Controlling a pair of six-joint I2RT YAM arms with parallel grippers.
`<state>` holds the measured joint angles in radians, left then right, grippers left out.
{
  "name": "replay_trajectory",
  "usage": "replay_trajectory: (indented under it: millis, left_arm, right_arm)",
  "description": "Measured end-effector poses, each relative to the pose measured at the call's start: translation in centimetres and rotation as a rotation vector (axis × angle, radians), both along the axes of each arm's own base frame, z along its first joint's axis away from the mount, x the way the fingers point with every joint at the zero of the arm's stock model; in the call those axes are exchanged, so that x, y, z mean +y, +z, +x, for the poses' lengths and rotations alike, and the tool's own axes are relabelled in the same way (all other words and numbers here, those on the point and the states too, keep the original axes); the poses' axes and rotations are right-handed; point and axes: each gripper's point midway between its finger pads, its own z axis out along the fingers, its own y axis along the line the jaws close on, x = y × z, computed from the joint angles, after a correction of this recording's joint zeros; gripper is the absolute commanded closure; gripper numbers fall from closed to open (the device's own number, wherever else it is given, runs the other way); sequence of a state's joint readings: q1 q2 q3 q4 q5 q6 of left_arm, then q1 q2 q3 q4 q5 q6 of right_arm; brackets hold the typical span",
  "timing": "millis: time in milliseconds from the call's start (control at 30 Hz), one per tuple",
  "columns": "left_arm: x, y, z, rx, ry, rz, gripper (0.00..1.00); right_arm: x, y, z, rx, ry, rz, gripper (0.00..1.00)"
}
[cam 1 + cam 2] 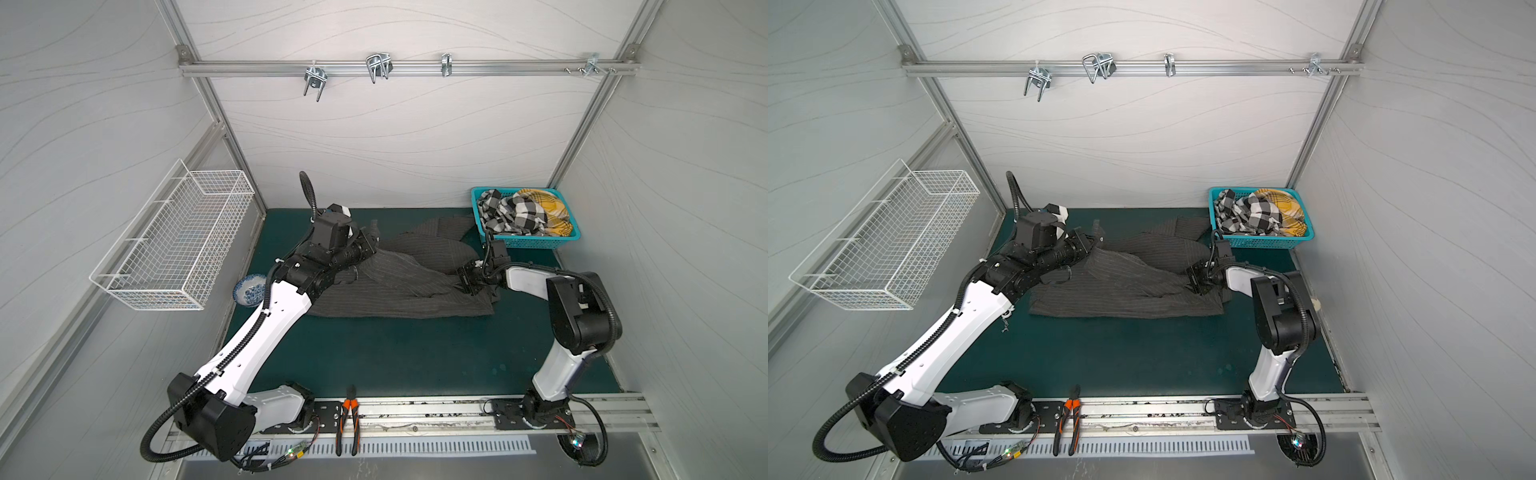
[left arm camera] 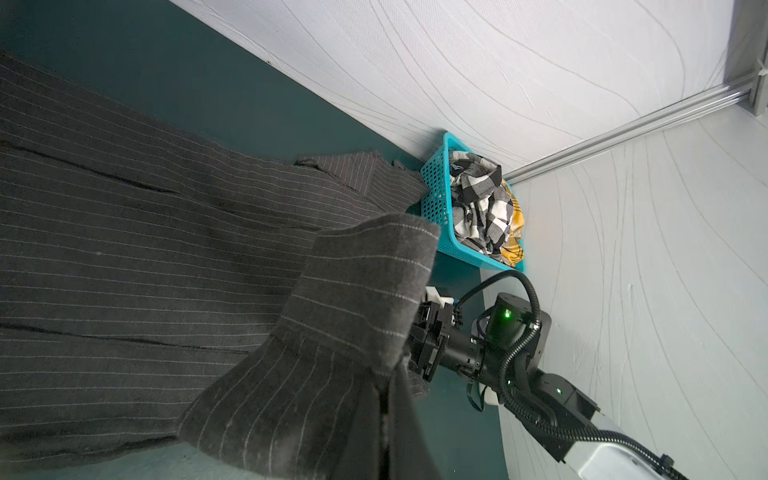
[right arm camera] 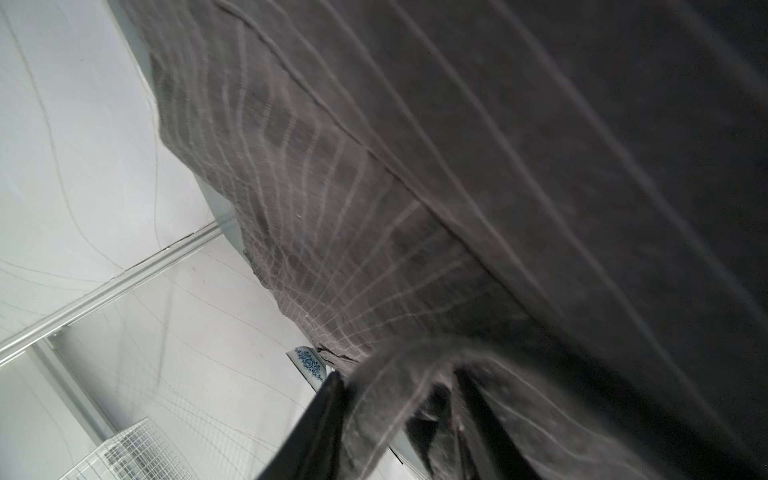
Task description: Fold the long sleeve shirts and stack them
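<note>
L gripper shut, pinching shirt cuff; R gripper half-open around shirt fold, grip unclear.

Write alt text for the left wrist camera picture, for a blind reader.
A dark grey pinstriped shirt lies spread on a green table, one cuff lifted close to the camera. Beyond it: a teal basket of checked clothes and the other robot arm.

— What's lying on the worktop?
— A rumpled shirt across the back half. A basket sits in the far right corner, with the shirt against it.
— Anything else?
— A dish at the left edge.
</note>
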<state>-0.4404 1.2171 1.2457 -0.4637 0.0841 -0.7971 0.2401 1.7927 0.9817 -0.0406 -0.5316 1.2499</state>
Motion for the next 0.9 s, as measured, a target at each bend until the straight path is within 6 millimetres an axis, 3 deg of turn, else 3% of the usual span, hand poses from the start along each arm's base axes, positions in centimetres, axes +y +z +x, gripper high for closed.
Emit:
replay_trajectory:
  millis: [133, 300, 500, 600, 733, 833, 900]
  left_arm:
    - [0.5, -0.9, -0.9, 0.011, 0.000, 0.003, 1.00]
    - [1.6, -2.2, -1.6, 0.030, 0.019, 0.012, 1.00]
    - [4.6, -5.1, -0.8, 0.101, 0.098, 0.028, 1.00]
    - [7.0, -7.6, 1.8, 0.175, 0.171, 0.048, 1.00]
    - [9.3, -10.4, 7.7, 0.268, 0.225, 0.036, 1.00]
    - [10.4, -10.6, 11.0, 0.266, 0.236, -0.002, 1.00]
    - [11.1, -10.4, 11.2, 0.252, 0.249, -0.003, 1.00]
  right_arm:
    - [0.2, 0.9, 1.1, -0.030, 0.002, 0.005, 0.66]
    - [-0.2, 0.4, 1.1, -0.022, -0.004, 0.000, 1.00]
    - [-0.9, -0.1, 0.8, -0.014, -0.002, -0.010, 1.00]
    - [-1.1, -0.3, 0.2, -0.014, 0.005, -0.016, 1.00]
    - [-1.2, 0.3, -0.8, -0.047, 0.006, 0.001, 1.00]
    - [-1.1, 1.9, -1.0, -0.105, 0.013, 0.020, 1.00]
    - [-0.7, 3.3, -1.1, -0.161, 0.024, 0.027, 1.00]
